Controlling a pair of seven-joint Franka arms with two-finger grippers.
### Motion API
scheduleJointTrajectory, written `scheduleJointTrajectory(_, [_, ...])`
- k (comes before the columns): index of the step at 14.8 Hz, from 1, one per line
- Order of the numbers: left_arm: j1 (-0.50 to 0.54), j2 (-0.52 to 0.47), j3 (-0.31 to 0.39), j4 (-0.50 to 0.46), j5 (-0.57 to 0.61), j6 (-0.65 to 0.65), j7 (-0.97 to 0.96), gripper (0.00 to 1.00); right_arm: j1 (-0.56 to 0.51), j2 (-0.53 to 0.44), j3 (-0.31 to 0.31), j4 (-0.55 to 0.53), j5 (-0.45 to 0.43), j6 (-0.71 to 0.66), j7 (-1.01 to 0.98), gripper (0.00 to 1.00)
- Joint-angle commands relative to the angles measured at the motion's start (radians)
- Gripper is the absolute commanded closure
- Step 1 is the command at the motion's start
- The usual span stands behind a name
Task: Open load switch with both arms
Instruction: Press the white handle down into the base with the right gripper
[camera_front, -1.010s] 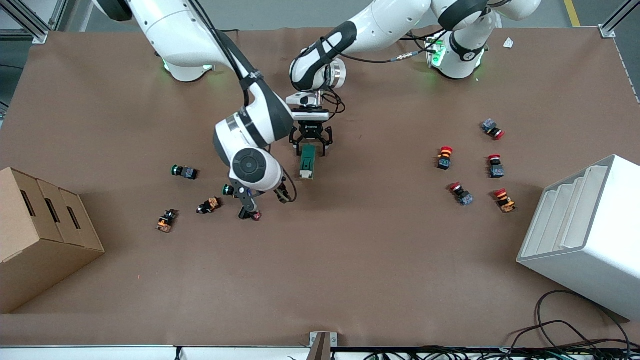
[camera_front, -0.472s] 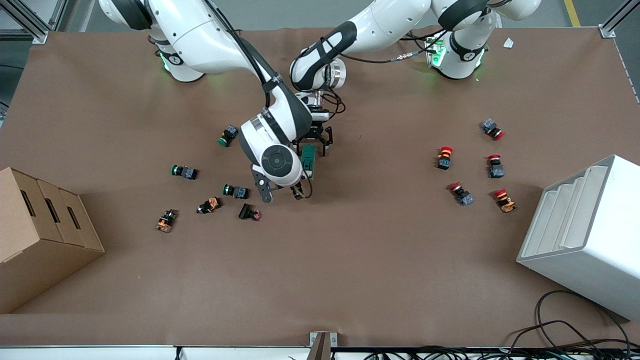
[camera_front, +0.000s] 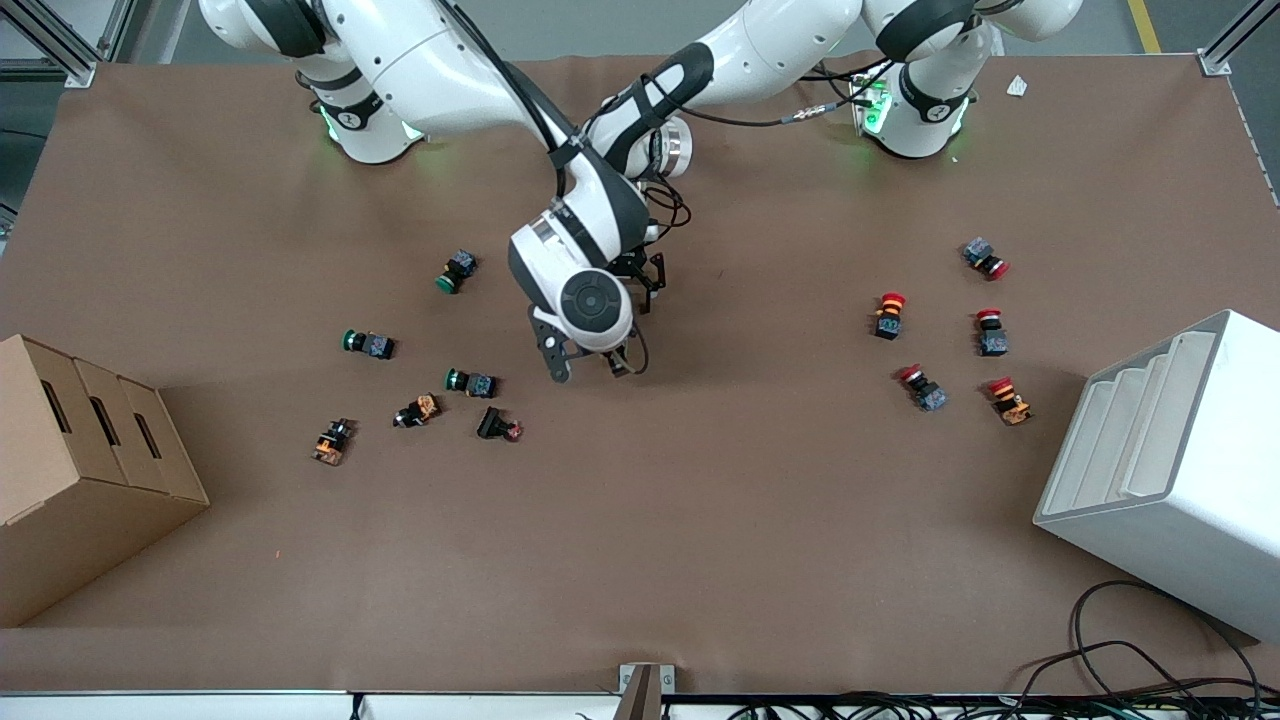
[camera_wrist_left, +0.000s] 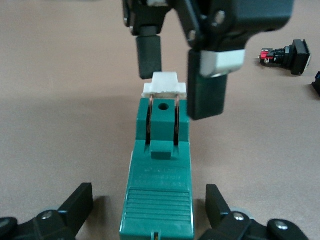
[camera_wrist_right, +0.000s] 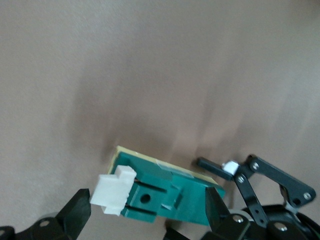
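The load switch (camera_wrist_left: 157, 185) is lying flat on the brown table cover (camera_front: 700, 520), about in the middle of the table and somewhat toward the right arm's end. In the front view the wrist of the right arm (camera_front: 590, 290) is covering it. Its white lever (camera_wrist_left: 165, 85) is sitting at one end of the dark-green body.

The left gripper (camera_wrist_left: 150, 205) is staying low at the end of the switch away from the lever. Its fingers (camera_wrist_left: 80, 205) are spread, one on each side of the body, and a small gap is showing on both sides, so it is not clamping anything.

The right gripper (camera_front: 587, 368) is hanging over the lever end. Its fingers (camera_wrist_left: 149, 50) are also apart, one standing on each side of the white lever, and they are not pressing it.

A black push button (camera_front: 498, 426) is lying nearer to the front camera than the switch, beside several green push buttons (camera_front: 470, 382). Red push buttons (camera_front: 890, 313) are lying well apart from the switch, toward the left arm's end
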Motion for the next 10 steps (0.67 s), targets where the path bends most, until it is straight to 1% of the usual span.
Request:
scheduleJointTrajectory(1, [-0.009, 0.013, 0.001, 0.0, 0.019, -0.005, -0.019, 0.01, -0.008, -0.008, 0.009, 0.01, 0.015, -0.098, 0.009, 0.0])
scheduleJointTrajectory(5, [-0.007, 0.011, 0.001, 0.006, 0.019, -0.005, -0.019, 0.01, -0.014, -0.009, 0.01, 0.016, 0.015, -0.107, 0.007, 0.0])
scheduleJointTrajectory(10, [-0.004, 0.008, 0.001, 0.004, 0.019, -0.005, -0.022, 0.01, -0.005, -0.02, 0.012, 0.019, 0.015, -0.242, 0.006, 0.0])
